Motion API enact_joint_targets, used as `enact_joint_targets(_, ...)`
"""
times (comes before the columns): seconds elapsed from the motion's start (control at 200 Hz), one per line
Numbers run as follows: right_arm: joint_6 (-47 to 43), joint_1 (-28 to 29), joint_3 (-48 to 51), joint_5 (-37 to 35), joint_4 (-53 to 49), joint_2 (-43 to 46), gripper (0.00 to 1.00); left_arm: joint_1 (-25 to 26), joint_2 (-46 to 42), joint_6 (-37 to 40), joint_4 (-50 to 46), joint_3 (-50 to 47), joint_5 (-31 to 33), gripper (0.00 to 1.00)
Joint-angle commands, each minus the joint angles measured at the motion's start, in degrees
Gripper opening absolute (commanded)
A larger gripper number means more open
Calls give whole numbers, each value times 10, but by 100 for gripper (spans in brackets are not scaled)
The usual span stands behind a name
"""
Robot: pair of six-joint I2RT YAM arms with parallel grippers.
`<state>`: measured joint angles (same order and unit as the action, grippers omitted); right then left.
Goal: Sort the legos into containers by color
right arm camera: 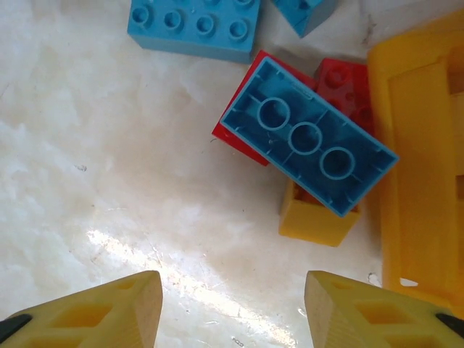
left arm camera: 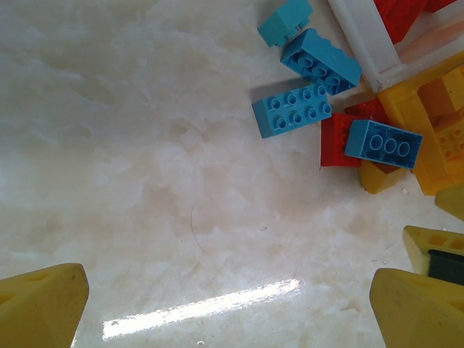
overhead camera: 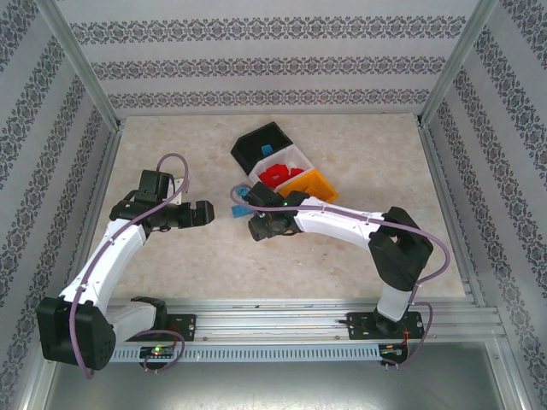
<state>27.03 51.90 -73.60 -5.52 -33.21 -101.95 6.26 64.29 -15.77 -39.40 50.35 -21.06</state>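
Loose legos (left arm camera: pixel 293 109) huddle at the upper right of the left wrist view, just beside the bins: four blue, one yellow (left arm camera: pixel 380 177), and some red (left arm camera: pixel 337 138), one brick or two, hard to tell. One blue brick (right arm camera: pixel 308 138) lies studs-down, propped aslant across the red and yellow, likely as it tumbled. Three bins stand touching in a row at the top view's upper centre: black (overhead camera: pixel 242 152) with blue inside, white (overhead camera: pixel 301 156) with red, and orange (overhead camera: pixel 318 184). The right pincer (right arm camera: pixel 232 312) hangs over the pile, moderately apart and empty, seemingly poised to take a brick. The left pincer (left arm camera: pixel 228 312) is spread wide and empty over bare table (left arm camera: pixel 145 181).
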Motion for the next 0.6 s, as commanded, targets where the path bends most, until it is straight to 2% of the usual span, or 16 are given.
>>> enact_joint_targets(0.0,13,0,-4,-37,-35,-3,59,-6,0,6,5,-2,-12,100)
enact_joint_targets(0.265,13,-8,-30,-54,-58,-61,68,-6,0,6,4,-2,-10,100)
enact_joint_targets(0.595,10,-25,-31,-43,-46,-102,69,-6,2,6,5,-2,-11,100)
